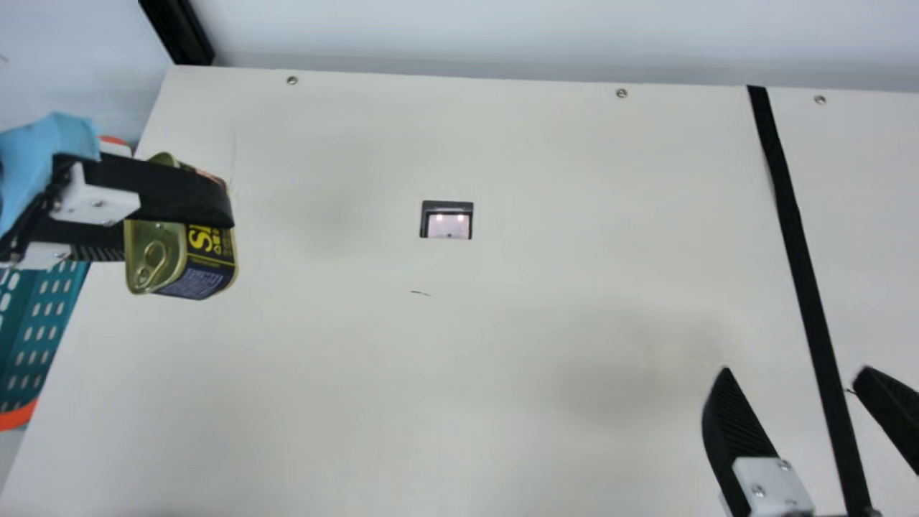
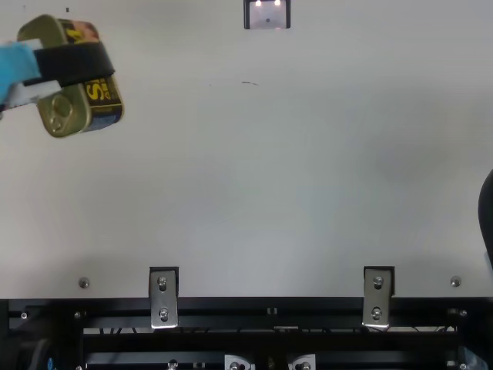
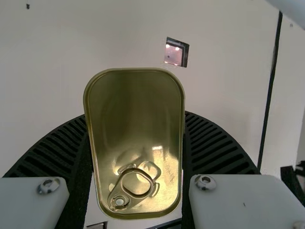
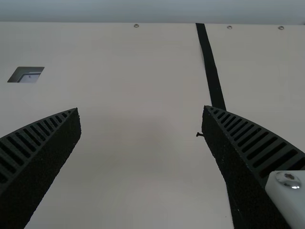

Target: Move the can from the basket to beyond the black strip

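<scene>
The left gripper [image 1: 188,233] is gripping the can [image 1: 204,273] between its two fingers, seemingly holding it above the desk [image 1: 359,373], while the basket [image 1: 43,316] is sitting beyond that gripper's wrist end, by the desk's edge. Well apart from the left gripper, the right gripper [image 1: 795,370] is hanging open, with the black strip [image 1: 800,266] running between its spread fingers in the main view.
</scene>
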Available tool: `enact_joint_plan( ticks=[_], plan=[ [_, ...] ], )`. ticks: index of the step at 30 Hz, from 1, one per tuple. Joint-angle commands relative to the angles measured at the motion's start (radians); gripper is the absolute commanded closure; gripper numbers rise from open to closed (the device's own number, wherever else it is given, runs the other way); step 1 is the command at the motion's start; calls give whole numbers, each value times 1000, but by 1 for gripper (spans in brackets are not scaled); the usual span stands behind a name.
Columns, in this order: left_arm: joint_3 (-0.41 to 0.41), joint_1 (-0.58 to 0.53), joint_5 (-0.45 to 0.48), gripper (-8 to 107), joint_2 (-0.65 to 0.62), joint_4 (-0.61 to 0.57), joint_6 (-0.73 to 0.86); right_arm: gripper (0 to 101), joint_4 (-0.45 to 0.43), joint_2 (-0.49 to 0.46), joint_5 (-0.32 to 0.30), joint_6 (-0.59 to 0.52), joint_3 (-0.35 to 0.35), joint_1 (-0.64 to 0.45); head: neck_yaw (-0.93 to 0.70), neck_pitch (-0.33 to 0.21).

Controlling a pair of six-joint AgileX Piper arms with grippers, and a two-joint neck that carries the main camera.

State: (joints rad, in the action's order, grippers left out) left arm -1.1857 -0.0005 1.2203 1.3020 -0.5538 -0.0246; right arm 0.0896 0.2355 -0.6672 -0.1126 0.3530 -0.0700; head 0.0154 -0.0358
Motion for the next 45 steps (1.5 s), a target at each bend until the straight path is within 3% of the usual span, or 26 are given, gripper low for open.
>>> enact_joint_plan(
  ticks=[1, 12, 31, 45],
  plan=[
    [-9, -48, 0, 89, 8, 9, 42, 0, 0, 0, 0, 0, 0, 0, 12, 23],
    [-19, -212, 0, 89, 72, 83, 267, 0, 0, 0, 0, 0, 0, 0, 17, 35],
    [-97, -494, 0, 89, 176, 395, 497, 0, 0, 0, 0, 0, 0, 0, 17, 35],
    [-183, -706, 0, 89, 272, 425, 620, 0, 0, 0, 0, 0, 0, 0, 17, 35]
  ],
)
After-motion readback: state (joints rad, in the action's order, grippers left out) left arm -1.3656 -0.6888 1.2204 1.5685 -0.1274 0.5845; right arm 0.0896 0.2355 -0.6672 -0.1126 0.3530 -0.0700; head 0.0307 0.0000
